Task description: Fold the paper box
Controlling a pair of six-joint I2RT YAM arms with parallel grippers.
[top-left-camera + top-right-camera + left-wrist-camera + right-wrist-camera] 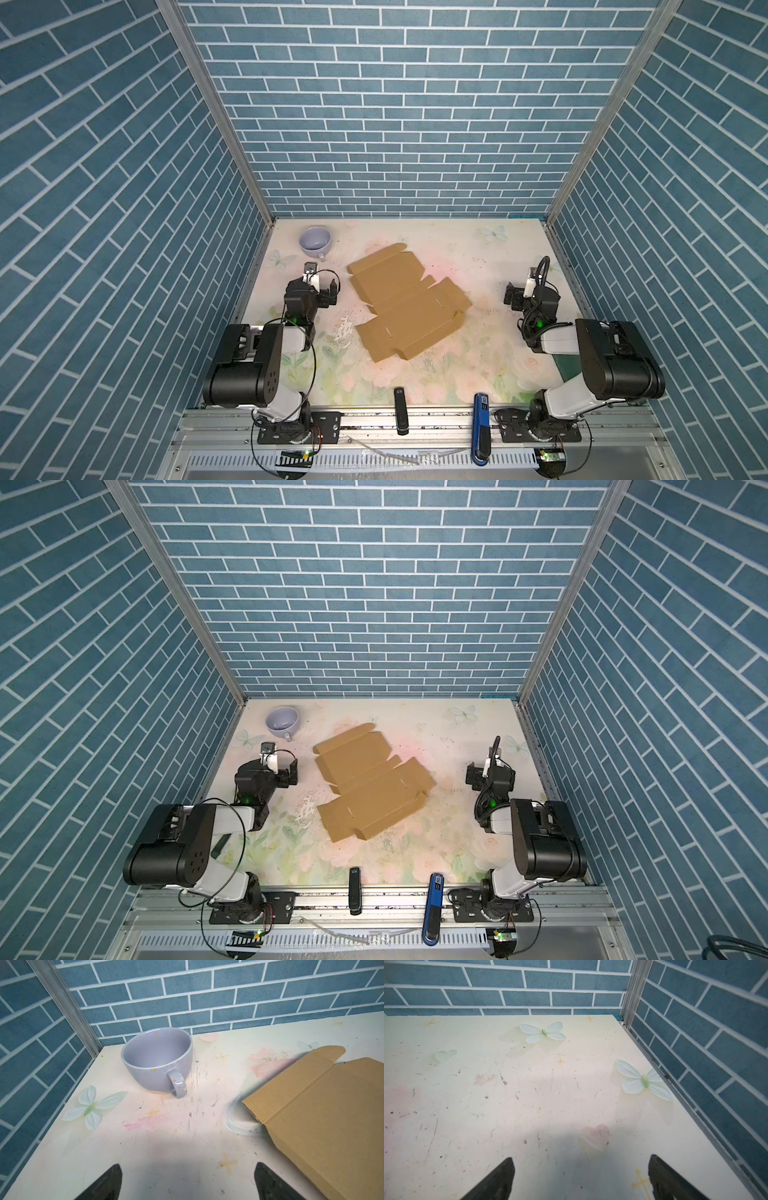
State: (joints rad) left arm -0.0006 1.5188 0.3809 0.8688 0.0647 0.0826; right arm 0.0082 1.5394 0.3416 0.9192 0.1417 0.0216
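The paper box [409,303] [372,783] lies unfolded and flat in the middle of the table, a tan cardboard sheet with flaps and slits. One small flap at its near right edge stands up a little. In the left wrist view its far left corner [324,1122] shows beside the gripper. My left gripper [316,289] [276,766] [188,1165] hovers left of the sheet, open and empty, apart from the cardboard. My right gripper [532,293] [492,773] [581,1158] sits well to the right of the sheet, open over bare table, holding nothing.
A lilac mug [315,242] [158,1061] stands upright at the far left corner, beyond the left gripper. A black stick-like object [400,409] and a blue one [481,424] lie across the front rail. Brick-patterned walls close in three sides.
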